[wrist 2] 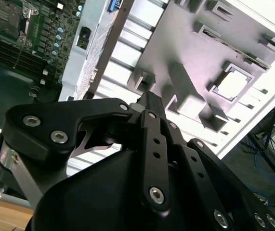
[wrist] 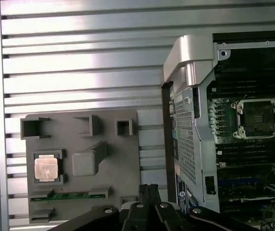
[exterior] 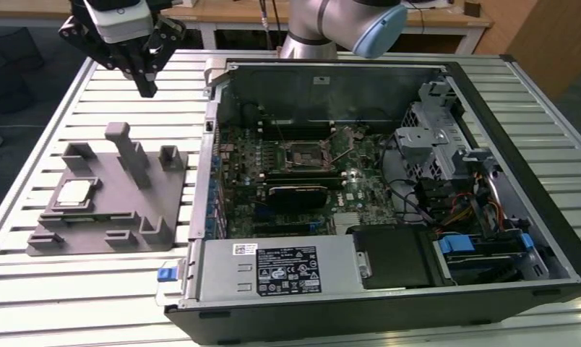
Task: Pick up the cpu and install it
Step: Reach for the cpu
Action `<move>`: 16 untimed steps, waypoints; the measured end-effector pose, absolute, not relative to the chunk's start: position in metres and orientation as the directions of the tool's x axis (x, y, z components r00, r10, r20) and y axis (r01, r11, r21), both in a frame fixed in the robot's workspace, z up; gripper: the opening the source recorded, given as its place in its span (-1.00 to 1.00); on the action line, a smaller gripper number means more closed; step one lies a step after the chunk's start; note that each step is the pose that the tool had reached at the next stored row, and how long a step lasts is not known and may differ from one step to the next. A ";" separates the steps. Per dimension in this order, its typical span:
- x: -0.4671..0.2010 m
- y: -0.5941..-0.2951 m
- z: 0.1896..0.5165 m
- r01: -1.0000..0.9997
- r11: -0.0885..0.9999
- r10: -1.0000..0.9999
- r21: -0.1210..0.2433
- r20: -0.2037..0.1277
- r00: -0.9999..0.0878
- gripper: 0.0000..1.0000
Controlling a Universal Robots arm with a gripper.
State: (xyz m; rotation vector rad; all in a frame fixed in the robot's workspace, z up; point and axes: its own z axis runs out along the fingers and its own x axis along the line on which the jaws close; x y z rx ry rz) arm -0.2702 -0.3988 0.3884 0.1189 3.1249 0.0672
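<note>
**CPU in its fixture, tool clenched and empty above the tabletop**

The cpu (exterior: 76, 191) lies flat in a square pocket of the grey fixture (exterior: 117, 217), pale metal top facing up. In the first wrist view the cpu (wrist: 46, 168) sits near one edge of the fixture (wrist: 123, 163), beside a raised block, with a green strip held in a slot next to it. The second wrist view shows the cpu (wrist 2: 233, 84) in the same pocket of the fixture (wrist 2: 176, 43).

The fixture rests on the slatted metal tabletop (exterior: 108, 289), just beside an open computer case (exterior: 368, 69) on the exterior view's right. Inside the case, the socket (exterior: 305, 153) sits on the green board; in the first wrist view the socket (wrist: 258, 118) shows as a dark square in a metal frame.

The tool (exterior: 148, 88) hangs above the tabletop behind the fixture, near the case's corner and well apart from the cpu. Its black fingers are pressed together with nothing between them, as both wrist views show (wrist: 149, 188) (wrist 2: 148, 96).
</note>
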 end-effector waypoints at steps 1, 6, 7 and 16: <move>-0.272 -0.399 0.388 0.076 0.996 0.076 0.043 -0.012 -0.997 -0.79; -0.281 -0.399 0.388 0.076 0.996 0.076 0.043 -0.010 -0.997 -0.79; -0.283 -0.399 0.388 0.076 0.996 0.076 0.043 -0.010 -0.997 -0.79; -0.302 -0.399 0.387 0.076 0.996 0.076 0.043 -0.008 -0.997 -0.79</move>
